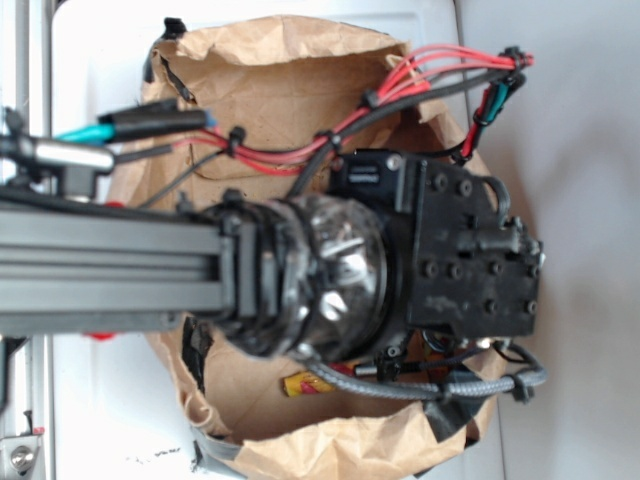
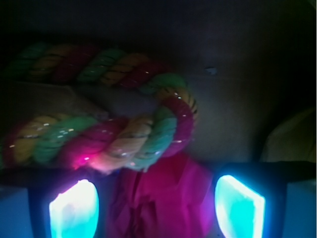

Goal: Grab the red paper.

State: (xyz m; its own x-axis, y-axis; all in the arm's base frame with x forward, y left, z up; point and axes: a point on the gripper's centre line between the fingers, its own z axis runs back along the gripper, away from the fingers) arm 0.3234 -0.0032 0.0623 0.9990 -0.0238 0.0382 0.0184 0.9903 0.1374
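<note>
A brown paper bag (image 1: 270,90) stands open on a white surface (image 1: 560,150), its rim crumpled and folded outward. Inside, on the bag floor, a thick twisted rope (image 2: 124,134) of red, green and yellow strands lies bent into a loop. A small yellow and red piece (image 1: 300,384) shows near the lower wall of the bag; what it is cannot be told.

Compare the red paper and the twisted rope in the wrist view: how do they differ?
The red paper is one colour; the rope is striped red, green and yellow. The paper is a creased wad; the rope is a long, bent twist. The paper sits between the hand's fingers; the rope lies beyond. Both contain red.
</note>
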